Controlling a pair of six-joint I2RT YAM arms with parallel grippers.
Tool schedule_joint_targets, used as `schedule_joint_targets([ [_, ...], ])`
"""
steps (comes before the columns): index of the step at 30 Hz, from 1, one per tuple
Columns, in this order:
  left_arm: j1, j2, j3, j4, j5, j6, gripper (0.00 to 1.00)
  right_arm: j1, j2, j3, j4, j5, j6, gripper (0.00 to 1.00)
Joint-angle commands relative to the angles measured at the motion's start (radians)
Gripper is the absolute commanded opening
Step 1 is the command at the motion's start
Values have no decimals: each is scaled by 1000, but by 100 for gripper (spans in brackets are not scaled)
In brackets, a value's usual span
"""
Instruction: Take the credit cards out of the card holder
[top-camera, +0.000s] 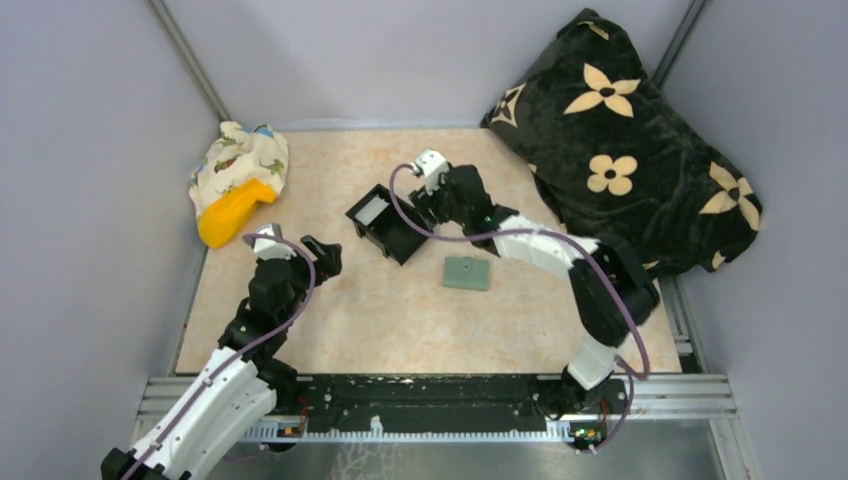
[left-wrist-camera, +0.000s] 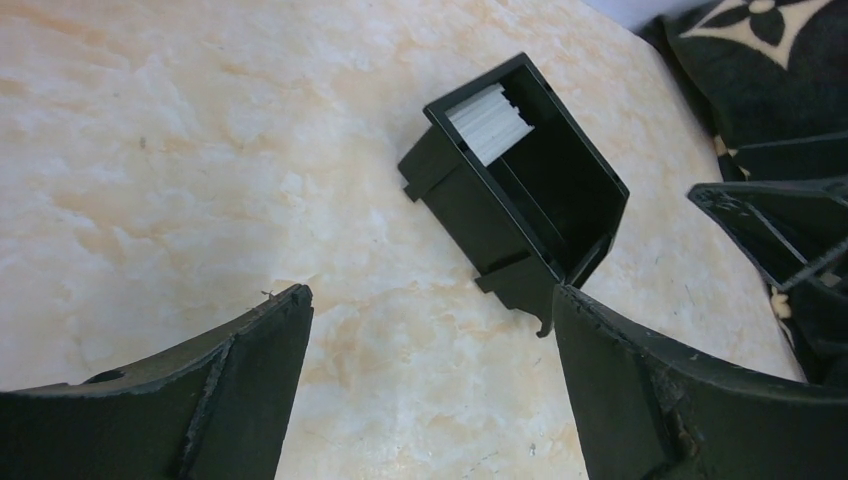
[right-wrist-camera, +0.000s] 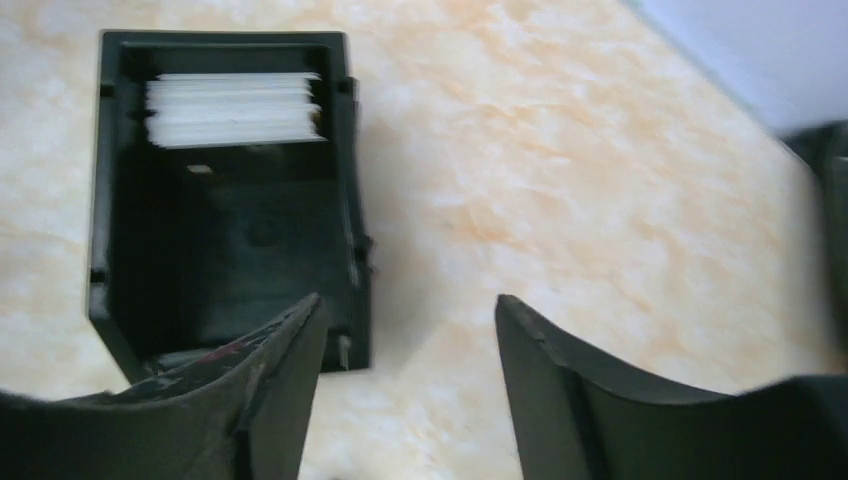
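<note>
The card holder (top-camera: 467, 272), a small sage-green wallet, lies flat on the table right of centre, with neither gripper touching it. My right gripper (top-camera: 425, 207) hovers over the right corner of a black plastic box (top-camera: 385, 222). In the right wrist view its jaws (right-wrist-camera: 408, 300) are open and empty, the left finger above the box (right-wrist-camera: 225, 190). A stack of white thin cards (right-wrist-camera: 232, 108) rests against the box's far end; I cannot tell whether these are the credit cards. My left gripper (left-wrist-camera: 430, 290) is open and empty over bare table, short of the box (left-wrist-camera: 520, 190).
A patterned cloth with a yellow toy (top-camera: 235, 180) sits at the back left. A black flowered blanket (top-camera: 620, 140) fills the back right corner. Grey walls close the table on three sides. The black rail (top-camera: 430, 400) runs along the near edge.
</note>
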Motion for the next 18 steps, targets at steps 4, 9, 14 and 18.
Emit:
schedule_joint_targets([
  [4, -20, 206, -3, 235, 244, 31, 96, -24, -350, -395, 380, 390, 213, 97],
  [9, -142, 386, 22, 347, 240, 27, 96, -47, -363, -415, 156, 423, 303, 92],
  [14, -340, 537, 79, 382, 154, 18, 96, -48, -388, -504, 119, 375, 336, 91],
  [18, -437, 615, 100, 408, 129, -8, 96, -50, -392, -543, 113, 359, 381, 70],
])
